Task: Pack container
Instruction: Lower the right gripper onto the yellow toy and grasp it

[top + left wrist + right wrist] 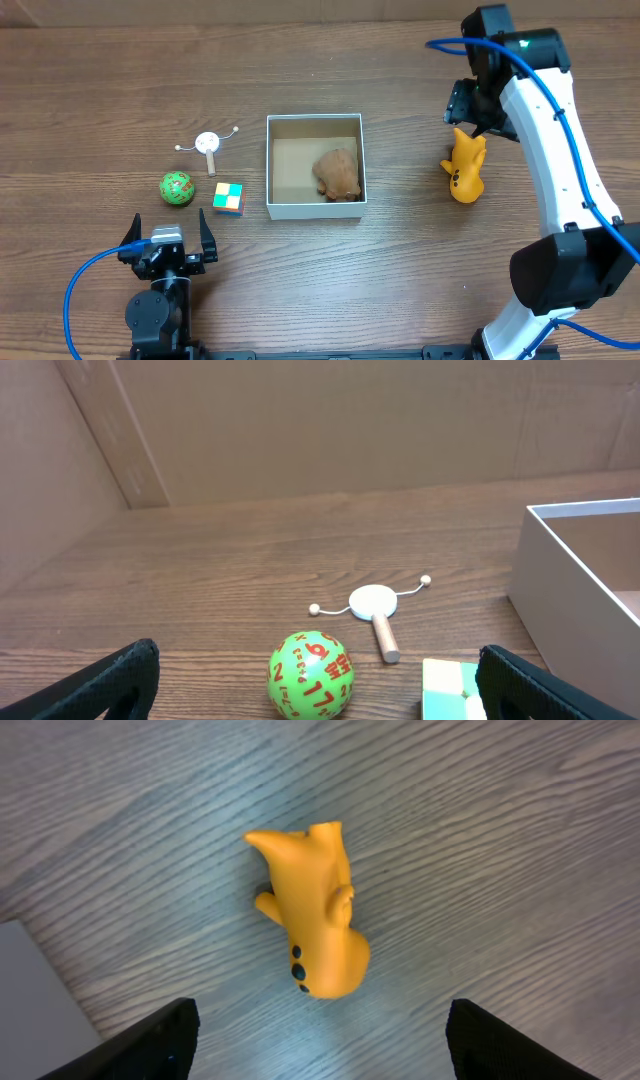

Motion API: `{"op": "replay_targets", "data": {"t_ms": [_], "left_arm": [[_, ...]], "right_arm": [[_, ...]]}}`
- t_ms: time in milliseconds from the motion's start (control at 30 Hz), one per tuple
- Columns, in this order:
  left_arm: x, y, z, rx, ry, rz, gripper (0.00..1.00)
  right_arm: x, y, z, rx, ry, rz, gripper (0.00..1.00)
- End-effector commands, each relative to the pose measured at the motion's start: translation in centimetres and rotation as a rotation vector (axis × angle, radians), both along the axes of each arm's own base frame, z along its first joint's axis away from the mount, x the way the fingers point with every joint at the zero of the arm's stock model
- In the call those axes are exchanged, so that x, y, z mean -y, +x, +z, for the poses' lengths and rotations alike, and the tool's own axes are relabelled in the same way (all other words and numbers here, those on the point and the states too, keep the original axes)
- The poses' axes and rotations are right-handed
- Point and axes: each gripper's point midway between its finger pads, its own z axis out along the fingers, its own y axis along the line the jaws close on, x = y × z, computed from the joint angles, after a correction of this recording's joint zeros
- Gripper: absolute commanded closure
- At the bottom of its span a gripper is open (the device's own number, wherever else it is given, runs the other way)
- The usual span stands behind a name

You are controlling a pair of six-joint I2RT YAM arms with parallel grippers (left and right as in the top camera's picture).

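The container (pixel 272 165) sits about midway across the desk (pixel 400 290), with a brown toy (pixel 338 173) lying on its cardboard floor against the right wall. An orange toy (pixel 312 915) lies on the bare wood between the container and the desk's right edge, well apart from the white wall. The right tool (pixel 320 1020) hangs over it with its jaws spread wide and nothing in them, clear of the toy on both sides. The step looks like the pickup of this toy. To do it well, centre the tool over the thick body rather than the thin pointed end. Close across the narrow width, which already runs roughly from jaw to jaw, and come down far enough to seat the pads low on the rounded sides. Lift above the thin wall before crossing, then release over the free left half of the floor. The left tool (pixel 168 243) rests near the desk's front left, fully open and empty.
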Motion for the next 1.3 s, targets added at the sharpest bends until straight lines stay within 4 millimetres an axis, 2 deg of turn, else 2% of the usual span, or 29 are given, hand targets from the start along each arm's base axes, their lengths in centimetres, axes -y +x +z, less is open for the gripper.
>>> {"op": "replay_targets", "data": {"t_ms": [0,167,233,367,433,567,600,700,767,833,967,1167,1267], "left_arm": [[0.3,0.1,-0.2,-0.001,0.017,-0.019,0.0],[0.3,0.1,-0.2,-0.001,0.017,-0.019,0.0],[0.3,0.1,-0.2,-0.001,0.017,-0.019,0.0],[0.3,0.1,-0.2,-0.001,0.017,-0.019,0.0],[0.3,0.1,-0.2,-0.001,0.017,-0.019,0.0],[0.3,0.1,-0.2,-0.001,0.017,-0.019,0.0],[0.3,0.1,-0.2,-0.001,0.017,-0.019,0.0],[0.3,0.1,-0.2,-0.001,0.017,-0.019,0.0],[0.3,0.1,-0.2,-0.001,0.017,-0.019,0.0],[0.3,0.1,-0.2,-0.001,0.017,-0.019,0.0],[0.3,0.1,-0.2,-0.001,0.017,-0.019,0.0],[0.3,0.1,-0.2,-0.001,0.017,-0.019,0.0],[0.3,0.1,-0.2,-0.001,0.017,-0.019,0.0]], "right_arm": [[0.3,-0.4,-1.5,-0.019,-0.017,0.001,0.19],[0.1,-1.0,-4.5,-0.06,-0.01,0.005,0.19],[-0.7,-1.3,-5.4,-0.09,0.033,0.053,0.19],[-1.6,-1.4,-6.3,-0.104,0.077,0.093,0.19],[-1.4,-1.4,-6.4,-0.104,0.066,0.092,0.19],[0.5,-1.5,-6.4,-0.105,-0.041,0.078,0.18],[0.7,-1.6,-6.5,-0.112,-0.049,0.087,0.13],[0.9,-2.1,-7.0,-0.137,-0.048,0.093,0.1],[0.9,-2.3,-8.0,-0.146,-0.04,0.091,0.07],[0.9,-2.4,-9.9,-0.144,-0.041,0.094,0.03],[0.9,-2.5,-12.3,-0.134,-0.042,0.113,0.02],[1.2,-2.3,-13.6,-0.112,-0.041,0.107,0.0],[1.7,-2.1,-13.7,-0.099,-0.039,0.093,0.0]]}}
